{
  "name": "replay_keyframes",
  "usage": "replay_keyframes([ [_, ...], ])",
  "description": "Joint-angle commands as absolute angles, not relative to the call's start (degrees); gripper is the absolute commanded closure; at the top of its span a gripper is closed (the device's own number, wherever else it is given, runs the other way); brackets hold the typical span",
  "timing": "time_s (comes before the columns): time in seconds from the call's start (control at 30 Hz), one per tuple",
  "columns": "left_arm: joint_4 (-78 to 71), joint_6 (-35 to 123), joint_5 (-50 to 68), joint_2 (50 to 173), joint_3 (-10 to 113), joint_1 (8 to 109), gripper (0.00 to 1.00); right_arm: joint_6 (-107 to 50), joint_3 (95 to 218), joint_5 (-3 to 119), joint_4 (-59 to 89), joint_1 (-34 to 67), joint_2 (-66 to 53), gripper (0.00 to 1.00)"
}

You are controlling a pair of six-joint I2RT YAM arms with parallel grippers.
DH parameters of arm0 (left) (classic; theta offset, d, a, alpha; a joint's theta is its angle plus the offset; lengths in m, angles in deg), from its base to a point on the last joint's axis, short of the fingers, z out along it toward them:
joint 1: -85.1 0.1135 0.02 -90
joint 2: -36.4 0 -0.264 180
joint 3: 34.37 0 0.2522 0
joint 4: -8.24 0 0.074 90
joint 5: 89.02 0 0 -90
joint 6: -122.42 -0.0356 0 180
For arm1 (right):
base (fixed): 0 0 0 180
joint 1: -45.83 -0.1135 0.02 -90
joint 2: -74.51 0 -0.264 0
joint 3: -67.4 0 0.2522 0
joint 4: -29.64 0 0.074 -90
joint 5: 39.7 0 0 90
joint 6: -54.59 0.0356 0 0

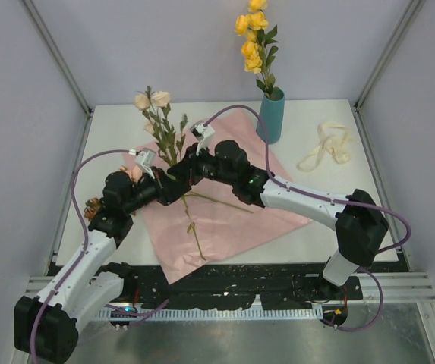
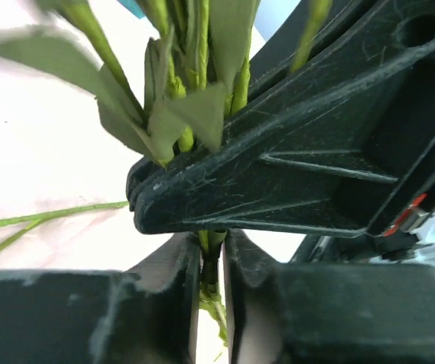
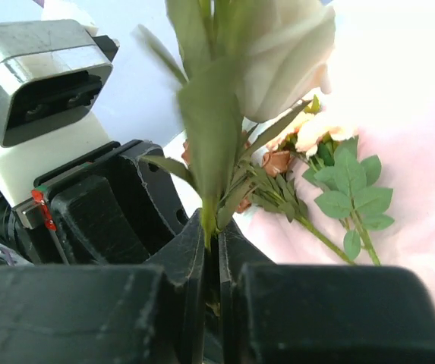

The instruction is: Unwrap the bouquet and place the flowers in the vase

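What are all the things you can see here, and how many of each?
vase: one, teal, back of the table
yellow flowers: one stem, yellow, standing in the vase
cream flowers: one stem, cream, gripped by both hands
peach flowers: small cluster, peach-pink, beside the left arm
rusty orange flower: one, left table edge
loose stems: at least two, green, lying on the paper
wrapping paper: one sheet, pink, spread mid-table
ribbon: one, cream, right of the vase
table: one, white
left hand: black, shut on the stem
right hand: black, shut on the stem
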State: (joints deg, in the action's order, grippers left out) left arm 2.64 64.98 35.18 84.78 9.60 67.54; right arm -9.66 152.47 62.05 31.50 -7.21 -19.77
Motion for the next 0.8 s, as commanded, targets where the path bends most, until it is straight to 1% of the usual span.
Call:
replay_keyframes([
  [0.0, 2.4, 65.0, 36.6, 84.3, 13.2, 67.3, 0.6, -12.5, 151.8, 63.3, 41.2, -6.7, -17.1, 0.93],
  [0.03, 1.8, 65.3, 36.2, 84.0, 13.4, 67.2, 0.42, -13.1, 152.1, 62.8, 41.1, -6.5, -16.5, 0.94],
  [0.07, 1.1, 65.5, 36.1, 83.6, 13.8, 67.3, 0.34, -13.4, 152.4, 62.4, 40.6, -5.9, -16.2, 0.95],
  [0.1, 0.5, 65.4, 36.1, 83.2, 14.1, 67.3, 0.2, -14.7, 153.1, 61.3, 39.5, -5.6, -15.6, 0.95],
  [0.2, -2.6, 64.8, 36.1, 81.2, 15.9, 67.3, 0.01, -16.9, 153.7, 59.6, 38.9, -2.9, -13.6, 0.95],
  [0.27, -6.7, 63.8, 36.0, 80.4, 18.6, 67.3, 0.0, -18.1, 152.0, 60.1, 41.9, -0.2, -11.6, 0.95],
  [0.33, -13.2, 61.5, 35.0, 79.6, 21.6, 67.2, 0.0, -20.6, 149.4, 59.8, 48.2, 2.7, -9.0, 0.94],
  [0.43, -20.4, 58.4, 32.9, 77.8, 24.9, 67.3, 0.0, -29.0, 146.6, 57.6, 57.6, 5.4, -5.7, 0.94],
  [0.53, -26.4, 54.4, 31.2, 75.3, 26.1, 67.2, 0.0, -37.4, 148.2, 54.4, 58.2, 8.9, -3.4, 0.94],
  [0.63, -31.8, 50.2, 27.7, 72.8, 26.3, 67.3, 0.0, -42.8, 149.6, 53.9, 59.4, 13.1, -2.8, 0.95],
  [0.77, -34.3, 48.2, 18.6, 68.8, 23.7, 67.3, 0.0, -47.0, 151.5, 56.1, 64.1, 19.1, -3.7, 0.94],
])
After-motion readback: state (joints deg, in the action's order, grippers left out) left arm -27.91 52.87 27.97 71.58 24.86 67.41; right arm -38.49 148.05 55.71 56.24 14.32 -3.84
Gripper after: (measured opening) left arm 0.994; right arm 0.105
